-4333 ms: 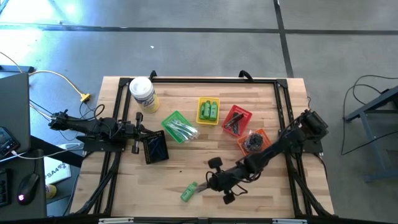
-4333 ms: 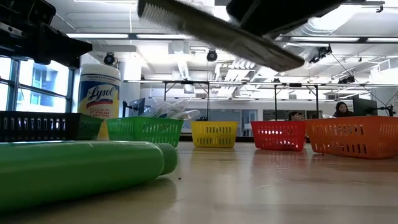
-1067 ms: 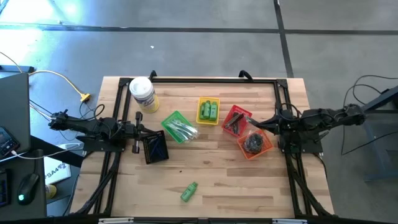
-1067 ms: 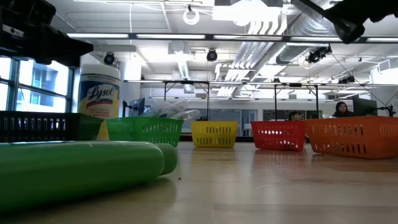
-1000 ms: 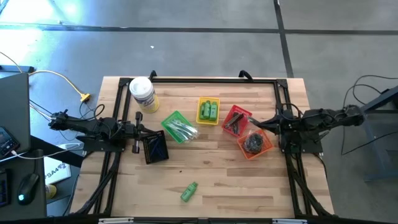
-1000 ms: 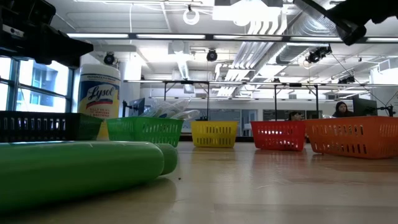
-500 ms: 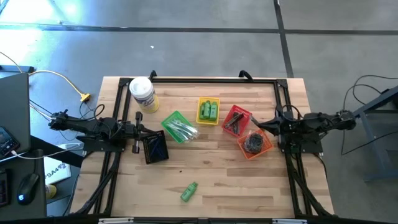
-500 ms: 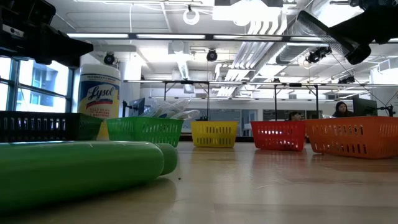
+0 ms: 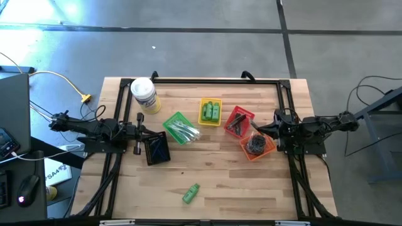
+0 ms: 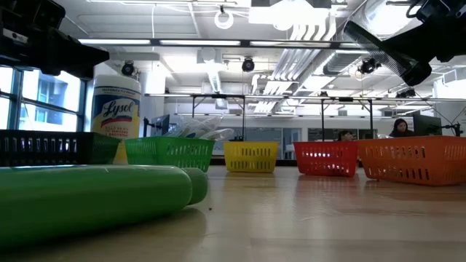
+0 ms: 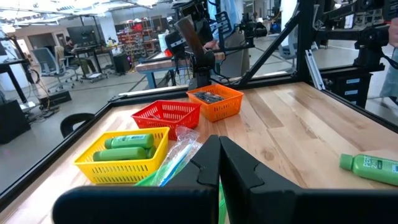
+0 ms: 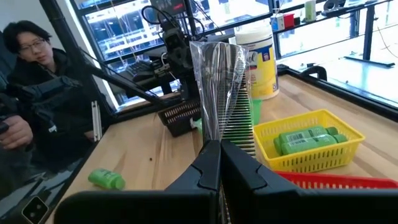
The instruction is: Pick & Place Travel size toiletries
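Observation:
My right gripper point(image 9: 269, 129) point(image 12: 219, 148) is shut on a dark comb in clear wrap point(image 12: 225, 87), hovering above the red basket point(image 9: 239, 120) and orange basket point(image 9: 259, 145); in the low view the comb point(image 10: 378, 48) slants high over the table. One green bottle point(image 9: 191, 193) point(image 10: 95, 200) lies on its side on the bare wood near the near edge. More green bottles lie in the yellow basket point(image 9: 210, 112), clear-wrapped pieces in the green basket point(image 9: 179, 128). My left gripper point(image 9: 139, 133) point(image 11: 219, 149) waits shut at the table's left, beside the black basket point(image 9: 156, 149). My right gripper pinches the wrapped comb by one end point(image 12: 222, 132) between its two fingers, reaching in level from the table's right side. The comb runs on forward past the fingertips, along the fingers. It is lifted clear of the baskets and the table.
A big white-lidded Lysol jar point(image 9: 144, 94) stands at the far left corner. Five small mesh baskets sit in a row across the middle. Black frame rails point(image 9: 217, 80) edge the table. Bare wood lies along the near side around the green bottle. A person point(image 12: 37, 74) sits beyond the table.
My right arm has drawn back toward the table's right edge, and its gripper has come higher and farther off with the comb, which now looks smaller in the low view. The hold stays shut. The left arm and the green bottle have kept still.

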You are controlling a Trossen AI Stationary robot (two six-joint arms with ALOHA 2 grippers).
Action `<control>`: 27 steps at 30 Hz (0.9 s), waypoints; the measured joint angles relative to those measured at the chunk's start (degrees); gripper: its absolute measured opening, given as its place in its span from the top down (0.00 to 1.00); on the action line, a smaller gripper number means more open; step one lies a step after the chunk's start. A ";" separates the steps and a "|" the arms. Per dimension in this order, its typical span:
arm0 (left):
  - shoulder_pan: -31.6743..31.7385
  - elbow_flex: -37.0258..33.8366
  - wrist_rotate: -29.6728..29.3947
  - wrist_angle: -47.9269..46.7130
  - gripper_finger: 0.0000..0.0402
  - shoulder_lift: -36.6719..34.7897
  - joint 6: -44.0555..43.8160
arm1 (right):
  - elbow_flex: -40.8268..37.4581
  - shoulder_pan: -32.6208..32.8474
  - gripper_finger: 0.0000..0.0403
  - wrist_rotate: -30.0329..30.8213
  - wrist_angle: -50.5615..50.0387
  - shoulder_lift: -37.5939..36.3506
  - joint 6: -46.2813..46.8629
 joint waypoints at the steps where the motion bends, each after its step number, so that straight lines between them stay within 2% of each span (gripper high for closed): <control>1: 0.00 0.00 0.00 0.00 1.00 0.00 0.00 | 0.00 0.00 0.99 0.00 0.00 0.00 -0.08; 27: 0.00 0.00 0.00 0.00 1.00 0.00 -0.04 | 0.00 0.00 0.99 -0.23 -0.15 -0.04 -1.04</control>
